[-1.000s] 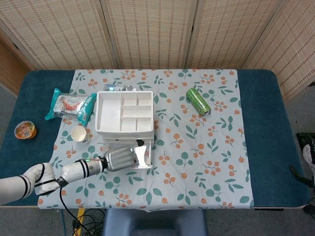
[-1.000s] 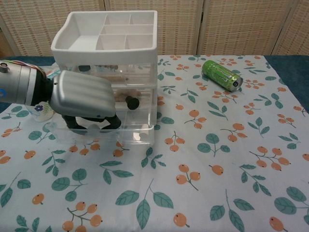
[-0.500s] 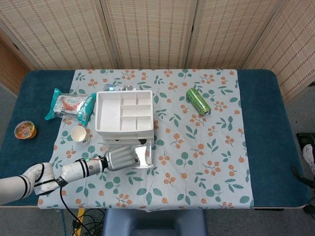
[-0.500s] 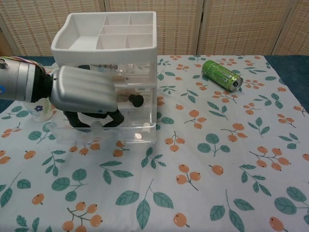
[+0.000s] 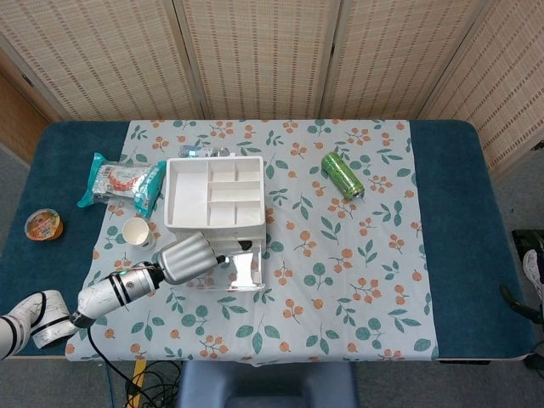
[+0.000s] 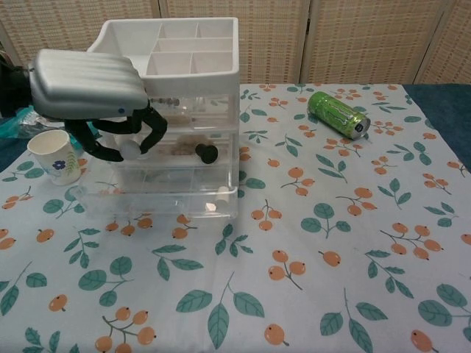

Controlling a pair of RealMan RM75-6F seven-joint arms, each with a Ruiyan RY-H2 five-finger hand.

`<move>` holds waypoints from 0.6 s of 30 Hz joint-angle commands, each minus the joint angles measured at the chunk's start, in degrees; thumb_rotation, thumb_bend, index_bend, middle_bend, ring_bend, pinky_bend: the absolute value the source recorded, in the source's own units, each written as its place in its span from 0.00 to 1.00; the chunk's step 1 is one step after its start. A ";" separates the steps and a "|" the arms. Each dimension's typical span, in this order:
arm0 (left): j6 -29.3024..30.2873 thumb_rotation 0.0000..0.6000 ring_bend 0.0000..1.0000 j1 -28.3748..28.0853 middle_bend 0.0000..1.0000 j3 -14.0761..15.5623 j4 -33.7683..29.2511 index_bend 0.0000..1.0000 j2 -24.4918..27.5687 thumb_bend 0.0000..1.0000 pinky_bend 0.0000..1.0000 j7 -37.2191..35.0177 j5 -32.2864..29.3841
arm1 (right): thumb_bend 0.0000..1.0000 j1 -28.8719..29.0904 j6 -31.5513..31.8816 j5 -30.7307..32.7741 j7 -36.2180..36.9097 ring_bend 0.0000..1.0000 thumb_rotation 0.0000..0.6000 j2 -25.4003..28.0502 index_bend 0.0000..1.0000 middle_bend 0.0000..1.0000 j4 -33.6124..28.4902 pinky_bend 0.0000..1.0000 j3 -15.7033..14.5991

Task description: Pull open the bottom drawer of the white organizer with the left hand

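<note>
On the worktop, centre-left: white organizer [image 5: 214, 197], a divided open tray on top and clear drawers beneath.
Bottom drawer [image 6: 158, 200]: clear plastic, standing forward of the drawers above it; its front wall is just ahead of the stack in the chest view.
Left hand [image 6: 87, 87]: silver-backed, raised in front of the organizer's upper drawers, above the bottom drawer and apart from it.
Fingers [image 6: 151, 132]: dark, curled under the palm with a small white round piece between them.
Right hand: shown in neither view.
Chest view only: small items inside the clear drawers, among them a dark knob-like piece [image 6: 206, 153]; the curl of the fingers; the side of the paper cup [image 6: 54, 156] with its blue flower print.
Head view only: white left arm [image 5: 51, 306] reaching in from the lower left; snack packet [image 5: 121, 181] and small orange-lidded tub [image 5: 43, 224] left of the organizer; the whole extent of the worktop.
Both views: green can [image 5: 342, 174] lying on its side, well apart to the right.
Surface: pale cloth [image 5: 357, 289] printed with orange fruit and green leaves, over a dark blue worktop [image 5: 459, 221].
Room: woven folding screens [image 5: 272, 51] behind.
</note>
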 commanded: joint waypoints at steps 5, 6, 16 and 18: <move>5.63 1.00 0.97 6.07 0.91 1.73 -3.40 0.59 3.44 0.30 1.00 2.17 0.22 | 0.28 0.39 -0.24 -0.62 0.13 0.25 1.00 -0.27 0.02 0.17 0.08 0.19 -0.07; 6.19 1.00 0.97 6.67 0.91 2.07 -3.68 0.59 3.62 0.30 1.00 2.43 0.64 | 0.28 0.43 -0.19 -0.75 0.08 0.25 1.00 -0.25 0.02 0.17 0.02 0.19 -0.07; 9.80 1.00 0.97 12.60 0.91 6.24 -5.16 0.59 3.91 0.30 1.00 6.42 6.09 | 0.28 0.22 0.53 -1.53 -0.52 0.25 1.00 0.21 0.02 0.17 -1.08 0.19 -0.32; 9.43 1.00 0.97 13.21 0.91 7.26 -4.73 0.59 3.41 0.30 1.00 6.71 7.31 | 0.28 0.18 0.66 -1.65 -0.53 0.25 1.00 0.25 0.02 0.17 -1.19 0.19 -0.34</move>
